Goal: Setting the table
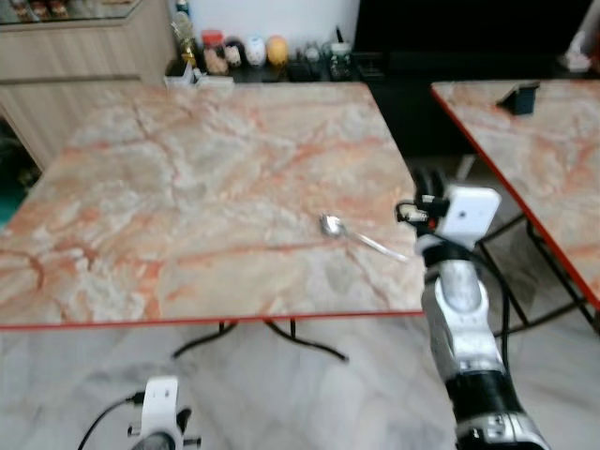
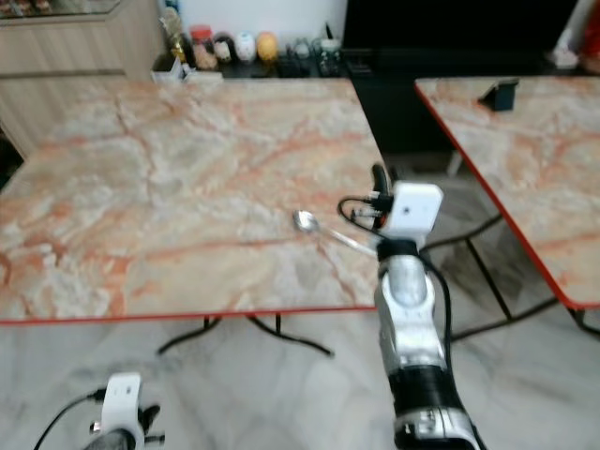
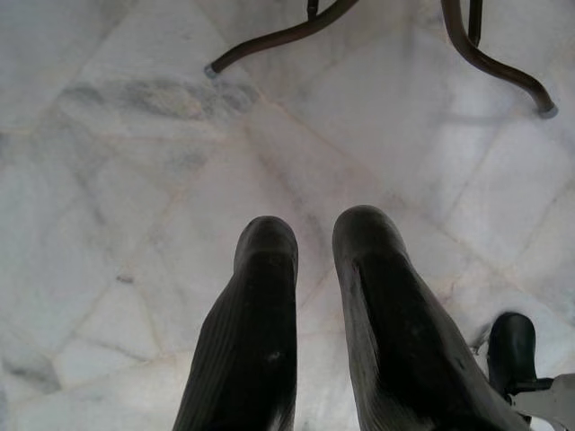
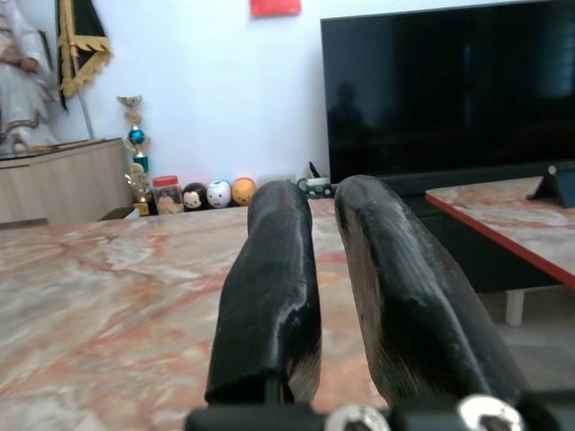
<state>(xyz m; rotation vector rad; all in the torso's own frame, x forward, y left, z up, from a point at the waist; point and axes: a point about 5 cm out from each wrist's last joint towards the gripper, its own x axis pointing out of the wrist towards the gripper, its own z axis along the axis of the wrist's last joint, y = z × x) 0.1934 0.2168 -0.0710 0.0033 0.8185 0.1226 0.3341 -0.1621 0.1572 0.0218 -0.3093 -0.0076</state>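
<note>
A metal spoon (image 1: pixel 359 238) lies on the marble table (image 1: pixel 187 169) near its right front corner, bowl toward the table's middle and handle toward the edge. My right gripper (image 1: pixel 424 184) is raised just past the table's right edge, beside the spoon's handle and apart from it. In the right wrist view its fingers (image 4: pixel 269 269) point across the tabletop, close together with nothing between them. My left arm (image 1: pixel 161 408) hangs low in front of the table. The left gripper (image 3: pixel 313 229) points down at the floor, slightly open and holding nothing.
A second marble table (image 1: pixel 534 150) stands to the right with a black stand (image 1: pixel 518 97) on it; a narrow gap separates the two. Jars and figurines (image 1: pixel 248 52) line a low shelf behind. A dark TV (image 4: pixel 449 90) and a wooden cabinet (image 1: pixel 75 66) are at the back. Curved table legs (image 3: pixel 269 40) rest on the marble floor.
</note>
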